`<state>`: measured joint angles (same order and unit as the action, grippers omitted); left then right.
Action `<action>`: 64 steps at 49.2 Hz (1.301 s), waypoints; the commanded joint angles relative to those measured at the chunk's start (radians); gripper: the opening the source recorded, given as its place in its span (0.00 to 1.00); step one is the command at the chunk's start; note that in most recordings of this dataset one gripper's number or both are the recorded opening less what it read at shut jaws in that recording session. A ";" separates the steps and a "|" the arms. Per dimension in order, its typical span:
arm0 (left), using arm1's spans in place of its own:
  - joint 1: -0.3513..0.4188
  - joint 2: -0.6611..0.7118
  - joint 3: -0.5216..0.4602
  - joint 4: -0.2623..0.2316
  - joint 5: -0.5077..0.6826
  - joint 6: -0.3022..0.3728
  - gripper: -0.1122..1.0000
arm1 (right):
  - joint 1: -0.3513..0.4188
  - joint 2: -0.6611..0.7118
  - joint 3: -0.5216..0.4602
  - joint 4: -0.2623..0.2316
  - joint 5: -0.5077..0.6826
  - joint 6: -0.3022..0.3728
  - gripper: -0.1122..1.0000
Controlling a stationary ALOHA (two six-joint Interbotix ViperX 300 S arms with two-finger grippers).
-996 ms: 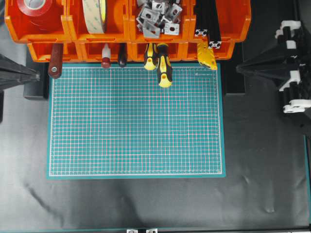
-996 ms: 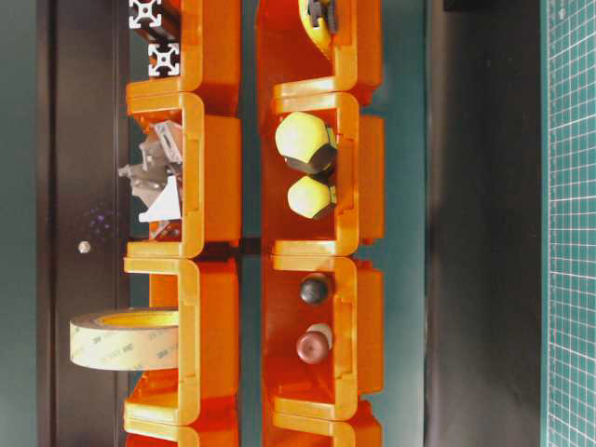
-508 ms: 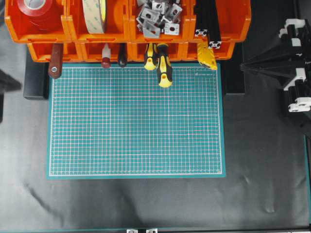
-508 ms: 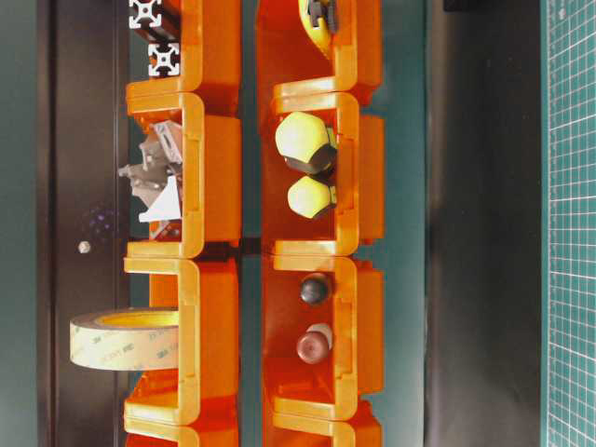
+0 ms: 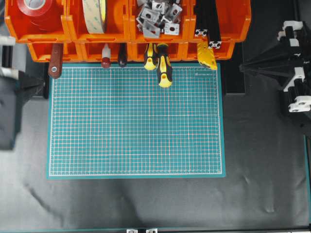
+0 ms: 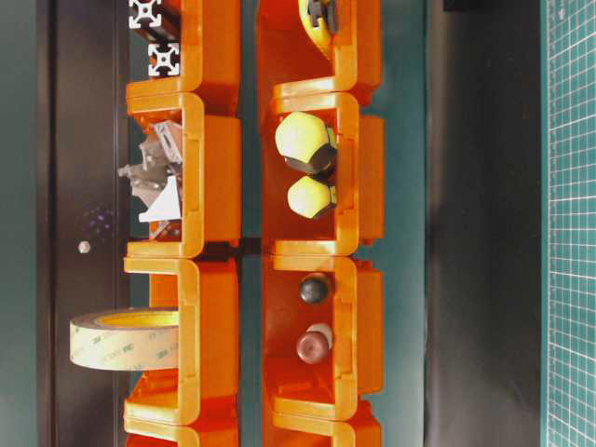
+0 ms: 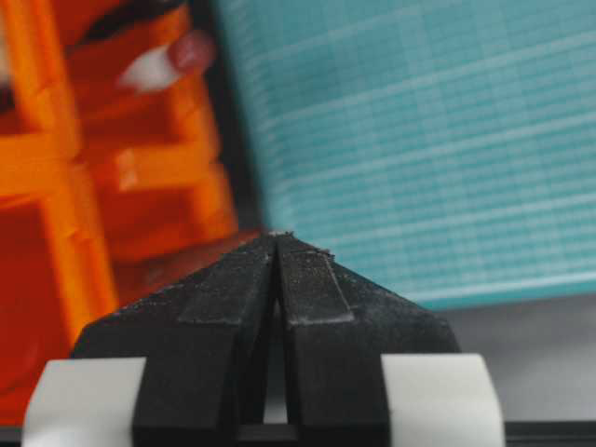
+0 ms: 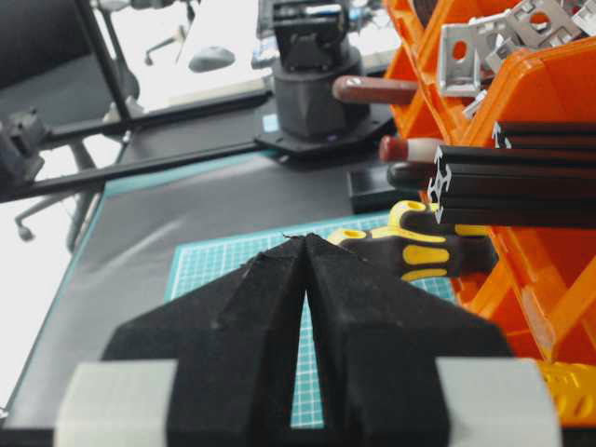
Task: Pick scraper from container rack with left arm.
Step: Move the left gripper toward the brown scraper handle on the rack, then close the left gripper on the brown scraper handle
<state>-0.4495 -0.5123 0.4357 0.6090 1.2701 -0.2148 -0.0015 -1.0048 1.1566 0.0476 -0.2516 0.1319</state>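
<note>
The scraper (image 5: 55,59) hangs out of the leftmost lower bin of the orange container rack (image 5: 73,34), its reddish-brown holed handle over the mat's top left corner; its blade is hidden in the bin. My left gripper (image 5: 40,83) is blurred at the left edge, just left of and below the handle end, not touching it. In the left wrist view it (image 7: 277,235) is shut and empty beside the blurred rack (image 7: 56,186). My right gripper (image 5: 243,68) is shut and empty at the right, and the right wrist view (image 8: 305,239) shows the scraper handle (image 8: 372,90) far off.
A green cutting mat (image 5: 136,126) lies below the rack. Yellow-and-black screwdrivers (image 5: 164,68), a red-and-white knob tool (image 5: 105,57) and a dark knob (image 5: 122,57) stick out of neighbouring bins. Tape rolls (image 5: 95,14), metal brackets (image 5: 158,17) and black profiles (image 5: 209,24) fill the upper bins.
My left arm pulled back to the left edge, then swung in again, and is now blurred beside the mat's top left corner. The right gripper stayed in place. The scraper has not moved.
</note>
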 commanded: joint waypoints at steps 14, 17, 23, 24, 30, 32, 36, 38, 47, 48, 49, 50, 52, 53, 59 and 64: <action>-0.133 0.110 0.077 0.316 0.146 -0.278 0.10 | -0.002 0.011 -0.029 0.002 0.017 0.002 0.09; -0.141 0.133 0.095 0.379 0.170 -0.301 0.10 | 0.000 0.011 -0.029 0.002 0.021 0.002 0.09; -0.141 0.161 0.138 0.385 0.170 -0.310 0.10 | 0.000 0.011 -0.028 0.002 0.031 0.002 0.09; -0.141 0.163 0.149 0.385 0.169 -0.314 0.10 | 0.000 0.011 -0.028 0.002 0.031 0.002 0.09; -0.140 0.158 0.213 0.383 0.132 -0.351 0.10 | 0.000 0.009 -0.026 0.002 0.041 0.002 0.09; -0.140 0.152 0.221 0.383 0.104 -0.362 0.10 | 0.000 0.006 -0.025 0.002 0.049 0.002 0.09; -0.140 0.129 0.229 0.383 0.071 -0.377 0.10 | -0.003 0.003 -0.026 0.002 0.055 0.002 0.09; -0.140 0.121 0.230 0.382 0.063 -0.379 0.10 | -0.005 0.002 -0.025 0.002 0.058 0.002 0.09; -0.140 0.112 0.227 0.382 0.054 -0.374 0.10 | -0.006 -0.008 -0.018 0.002 0.072 0.002 0.09; -0.140 0.110 0.227 0.382 0.052 -0.374 0.10 | -0.006 -0.008 -0.018 0.002 0.072 0.002 0.09; -0.141 0.112 0.227 0.382 0.052 -0.376 0.10 | -0.006 -0.009 -0.017 0.002 0.071 0.002 0.09; -0.140 0.110 0.225 0.382 0.052 -0.374 0.10 | -0.008 -0.011 -0.015 0.002 0.072 0.002 0.09; -0.138 0.110 0.225 0.382 0.055 -0.376 0.11 | -0.009 -0.012 -0.014 0.002 0.071 0.002 0.09; -0.137 0.110 0.225 0.382 0.055 -0.377 0.13 | -0.009 -0.012 -0.014 0.002 0.071 0.002 0.09; -0.126 0.103 0.242 0.382 0.043 -0.383 0.37 | -0.011 -0.012 -0.014 0.002 0.071 0.002 0.09; -0.104 0.094 0.268 0.379 -0.003 -0.393 0.65 | -0.011 -0.012 -0.014 0.002 0.071 0.002 0.09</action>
<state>-0.5737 -0.3988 0.6980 0.9833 1.2993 -0.5937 -0.0107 -1.0232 1.1566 0.0460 -0.1779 0.1319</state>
